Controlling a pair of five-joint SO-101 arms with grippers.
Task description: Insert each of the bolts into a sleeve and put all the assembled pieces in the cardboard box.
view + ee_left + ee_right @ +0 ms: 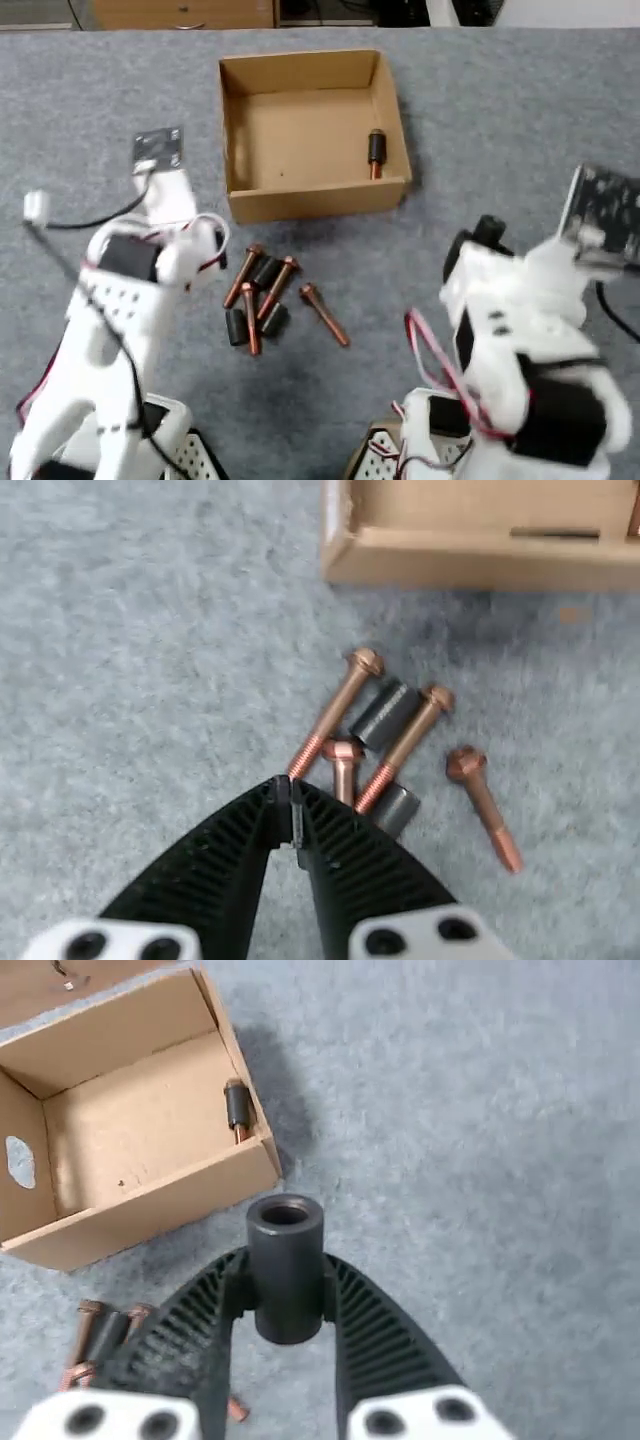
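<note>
Several copper bolts [258,292] and black sleeves [266,271] lie in a heap in front of the cardboard box [312,195]; one bolt [325,314] lies a little apart. Inside the box rests an assembled bolt and sleeve [376,152]. My left gripper [291,808] is shut with nothing in it, its tips at the threaded end of the long bolt [336,713] by a sleeve [383,712]. My right gripper [287,1290] is shut on a black sleeve [286,1263], held upright, hole upward, above the carpet off the box's [150,1210] near corner.
Grey carpet covers the table. The box's front wall [480,565] stands just beyond the heap. A bolt [484,806] lies alone beside the pile. The two arm bases stand at the near edge, left [160,440] and right [420,445]. Open carpet lies right of the box.
</note>
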